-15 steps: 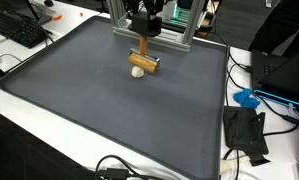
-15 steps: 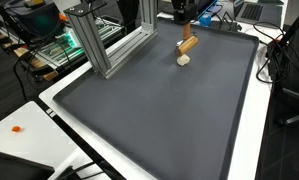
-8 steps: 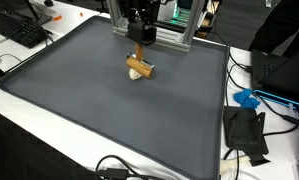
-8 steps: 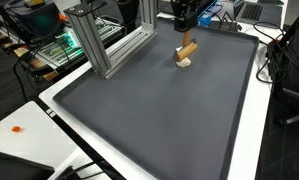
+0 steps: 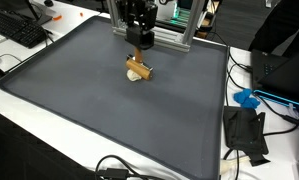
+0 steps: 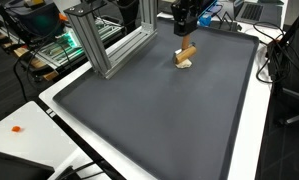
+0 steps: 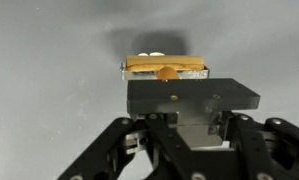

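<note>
1. Close by the aluminium frame [image 5: 154, 35], above the dark grey mat [image 5: 109, 120], hangs a tan wooden roller [image 5: 139, 68] with a white piece [image 7: 149, 53] below it.
2. Just above it hangs the gripper [image 5: 139, 42] (its fingers clasp the roller's handle).
3. Beside the mat, a keyboard [image 5: 19, 30] sits on the white table [image 5: 29, 130].

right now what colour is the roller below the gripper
The roller is tan-brown wood, clearest in the wrist view.

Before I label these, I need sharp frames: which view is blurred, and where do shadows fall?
Wrist view: soft focus, dark shadow on the grey mat beside the tan wooden roller. Both exterior views: sharper, evenly lit mat.
</note>
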`<state>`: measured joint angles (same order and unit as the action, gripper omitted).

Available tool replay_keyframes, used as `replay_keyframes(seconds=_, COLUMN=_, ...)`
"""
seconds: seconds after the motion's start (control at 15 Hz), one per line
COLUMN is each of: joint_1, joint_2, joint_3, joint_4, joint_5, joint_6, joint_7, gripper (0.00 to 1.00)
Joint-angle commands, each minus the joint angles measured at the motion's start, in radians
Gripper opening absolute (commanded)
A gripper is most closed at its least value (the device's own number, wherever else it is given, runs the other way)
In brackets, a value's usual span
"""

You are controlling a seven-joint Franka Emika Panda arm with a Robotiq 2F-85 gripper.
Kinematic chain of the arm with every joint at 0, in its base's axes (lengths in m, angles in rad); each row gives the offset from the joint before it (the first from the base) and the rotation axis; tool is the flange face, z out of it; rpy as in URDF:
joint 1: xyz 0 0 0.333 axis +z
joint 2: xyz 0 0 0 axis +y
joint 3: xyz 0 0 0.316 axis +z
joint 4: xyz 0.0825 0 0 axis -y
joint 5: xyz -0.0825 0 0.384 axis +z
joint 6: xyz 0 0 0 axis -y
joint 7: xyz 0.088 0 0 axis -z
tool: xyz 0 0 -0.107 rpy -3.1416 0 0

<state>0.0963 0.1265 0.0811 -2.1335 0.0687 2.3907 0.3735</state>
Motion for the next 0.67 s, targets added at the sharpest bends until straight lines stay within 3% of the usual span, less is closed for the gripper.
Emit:
replay_keyframes(seconds=0.0, joint_1=0.005, joint_2=0.028, joint_3=-0.011, joint_4=0.012, joint_5=-0.015, joint_6=-0.005, joint_7=0.016, gripper=0.24)
replay_keyframes(seconds=0.6, joint_1=0.004, joint_2=0.027, joint_3=-0.012, joint_4=0.008, joint_5=-0.017, joint_6=-0.053, joint_7=0.009, gripper=0.24)
